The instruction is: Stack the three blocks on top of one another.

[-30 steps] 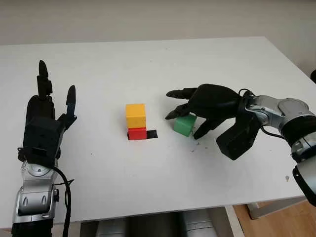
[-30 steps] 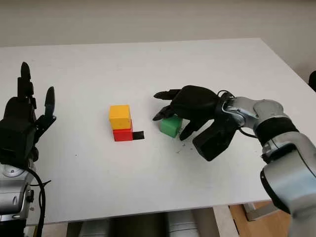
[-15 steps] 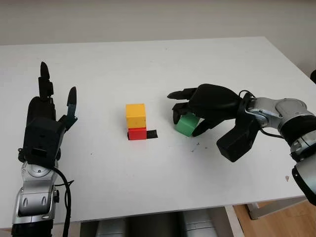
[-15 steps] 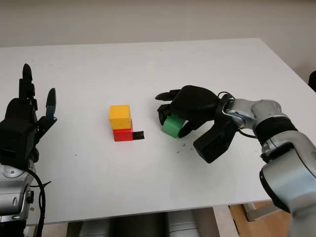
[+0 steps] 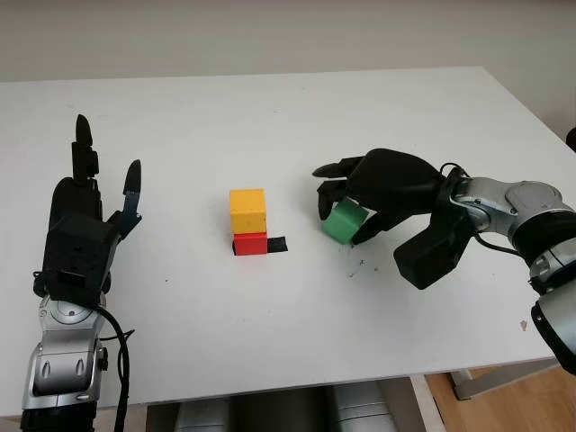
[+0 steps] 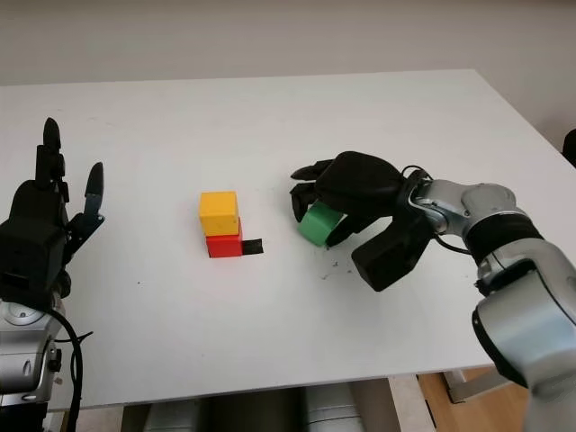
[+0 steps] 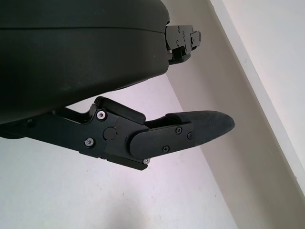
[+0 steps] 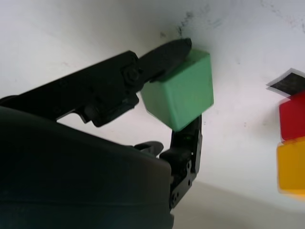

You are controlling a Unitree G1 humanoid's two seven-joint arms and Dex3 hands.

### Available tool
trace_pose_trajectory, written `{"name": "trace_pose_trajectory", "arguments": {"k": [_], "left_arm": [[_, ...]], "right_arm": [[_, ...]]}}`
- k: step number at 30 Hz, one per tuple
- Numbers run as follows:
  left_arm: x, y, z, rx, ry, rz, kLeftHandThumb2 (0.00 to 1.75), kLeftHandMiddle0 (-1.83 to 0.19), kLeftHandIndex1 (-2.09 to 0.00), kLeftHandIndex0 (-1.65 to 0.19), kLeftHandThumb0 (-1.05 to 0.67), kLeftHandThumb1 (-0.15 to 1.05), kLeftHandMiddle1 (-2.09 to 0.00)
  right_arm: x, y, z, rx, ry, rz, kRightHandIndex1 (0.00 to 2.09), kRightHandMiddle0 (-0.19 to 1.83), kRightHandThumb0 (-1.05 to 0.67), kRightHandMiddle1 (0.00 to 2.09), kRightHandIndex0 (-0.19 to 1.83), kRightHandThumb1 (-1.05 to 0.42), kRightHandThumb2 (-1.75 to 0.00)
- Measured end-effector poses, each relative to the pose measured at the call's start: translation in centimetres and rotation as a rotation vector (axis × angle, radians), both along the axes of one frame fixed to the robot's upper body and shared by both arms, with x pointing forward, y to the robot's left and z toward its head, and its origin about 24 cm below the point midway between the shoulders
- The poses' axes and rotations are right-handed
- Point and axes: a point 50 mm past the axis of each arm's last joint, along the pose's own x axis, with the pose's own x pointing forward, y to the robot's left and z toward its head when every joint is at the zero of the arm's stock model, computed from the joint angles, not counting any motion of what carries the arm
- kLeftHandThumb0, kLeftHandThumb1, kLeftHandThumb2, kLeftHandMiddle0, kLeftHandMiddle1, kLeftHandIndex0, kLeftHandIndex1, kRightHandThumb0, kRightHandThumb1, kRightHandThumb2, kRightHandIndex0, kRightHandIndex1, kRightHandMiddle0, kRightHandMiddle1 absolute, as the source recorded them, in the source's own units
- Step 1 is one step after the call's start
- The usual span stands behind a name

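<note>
right hand [image 5: 373, 193] pinches the green block [image 5: 344, 221] between its fingers, tilted off square, at about three o'clock of the stack — yellow block [image 5: 247, 211] on red block [image 5: 250, 244]. left hand [image 5: 85, 216] open — at nine o'clock, well apart.

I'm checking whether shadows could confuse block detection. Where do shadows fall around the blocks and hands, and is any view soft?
Left eye view: the right hand and green block cast a soft shadow on the table. Right wrist view: the red block and yellow block look soft; the green block is sharper. Left wrist view: a faint shadow under the left hand.

Bright even light, soft shadows; wrist views perhaps slightly blurred.
</note>
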Motion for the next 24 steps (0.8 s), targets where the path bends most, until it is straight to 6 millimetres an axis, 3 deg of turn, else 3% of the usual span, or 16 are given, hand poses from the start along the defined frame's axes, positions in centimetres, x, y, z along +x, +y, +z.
{"name": "trace_pose_trajectory", "arguments": {"k": [12, 24], "left_arm": [[-0.1, -0.1, -0.3, 0.0, 0.01, -0.001, 0.58, 0.16, -0.05, 0.11, -0.69, 1.05, -0.05], [-0.1, -0.2, -0.4, 0.004, 0.022, 0.003, 0.58, 0.16, -0.05, 0.11, -0.68, 1.05, -0.05]], "right_arm": [[1.0, 0.9, 2.4, 0.516, 0.24, -0.064, 0.05, 0.41, -0.41, 1.55, 0.37, -0.91, -0.05], [1.9, 1.8, 4.1, 0.77, 0.451, -0.118, 0.06, 0.38, -0.47, 1.68, 0.37, -0.91, -0.05]]}}
